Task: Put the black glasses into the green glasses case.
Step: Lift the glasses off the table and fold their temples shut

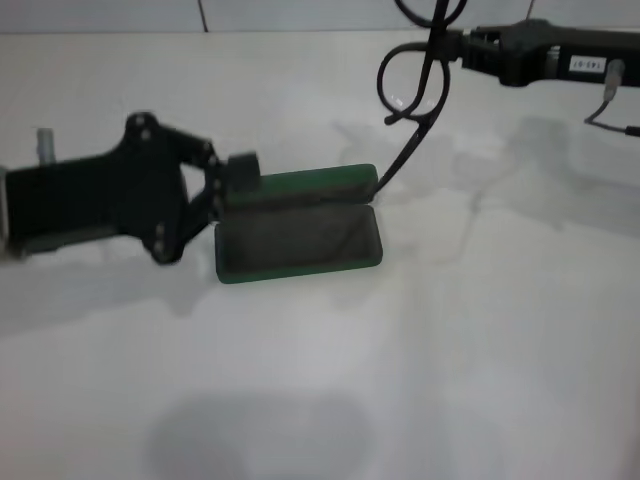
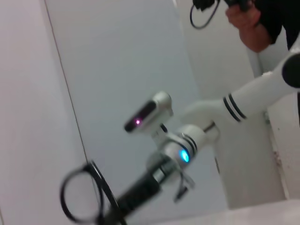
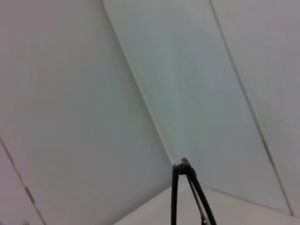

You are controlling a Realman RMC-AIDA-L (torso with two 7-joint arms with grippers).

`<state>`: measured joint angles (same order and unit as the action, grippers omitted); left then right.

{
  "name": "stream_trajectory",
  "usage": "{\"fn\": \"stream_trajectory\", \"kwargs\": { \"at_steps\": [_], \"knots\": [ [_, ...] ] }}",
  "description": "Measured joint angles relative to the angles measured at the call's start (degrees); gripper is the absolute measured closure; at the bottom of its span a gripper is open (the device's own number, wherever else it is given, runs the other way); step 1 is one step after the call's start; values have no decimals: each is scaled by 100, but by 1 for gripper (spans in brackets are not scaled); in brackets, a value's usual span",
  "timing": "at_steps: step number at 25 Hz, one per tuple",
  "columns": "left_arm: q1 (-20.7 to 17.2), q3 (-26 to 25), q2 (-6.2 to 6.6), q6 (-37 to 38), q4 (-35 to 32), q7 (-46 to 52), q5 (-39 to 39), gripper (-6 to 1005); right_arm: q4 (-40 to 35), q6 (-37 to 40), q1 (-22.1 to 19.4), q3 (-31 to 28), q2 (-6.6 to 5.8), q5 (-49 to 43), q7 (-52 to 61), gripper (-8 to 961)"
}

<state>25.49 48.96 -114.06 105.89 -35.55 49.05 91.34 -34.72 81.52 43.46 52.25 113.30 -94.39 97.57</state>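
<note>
Head view: dark green felt-covered hinged glasses case [image 1: 298, 232] lying open on the pale white table [image 1: 420, 360], lid tipped back on the far side, grey-green tray facing up.

Left hand [image 1: 222, 183] raised well above the table, one black fingertip overlapping the lid's left corner in view. Opening of the fingers: shut.

Right hand [image 1: 452, 45] raised at the far right, well above the table, closed on the thin black-framed glasses [image 1: 412, 85] near the frame's top. Glasses hanging clear of the table, rounded lenses to the left, one long temple arm slanting down with its tip just over the lid's right corner; contact there not resolvable.

Left wrist view: right arm [image 2: 243, 101] and the held glasses [image 2: 83, 197] against a pale wall.

Right wrist view: only two slim black temple arms [image 3: 187, 197] visible.
</note>
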Motion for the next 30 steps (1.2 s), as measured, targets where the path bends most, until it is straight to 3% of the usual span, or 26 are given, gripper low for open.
{"fn": "stream_trajectory", "kwargs": {
  "at_steps": [10, 21, 30],
  "knots": [
    [-340, -1, -115, 34, 36, -100, 478, 1001, -3, 23, 138, -504, -19, 48, 81, 909],
    [82, 125, -496, -39, 159, -466, 679, 1001, 272, 375, 318, -297, 252, 269, 81, 906],
    [143, 122, -541, -30, 171, -942, 414, 1001, 543, 459, 357, 24, 259, 470, 110, 904]
  ]
}}
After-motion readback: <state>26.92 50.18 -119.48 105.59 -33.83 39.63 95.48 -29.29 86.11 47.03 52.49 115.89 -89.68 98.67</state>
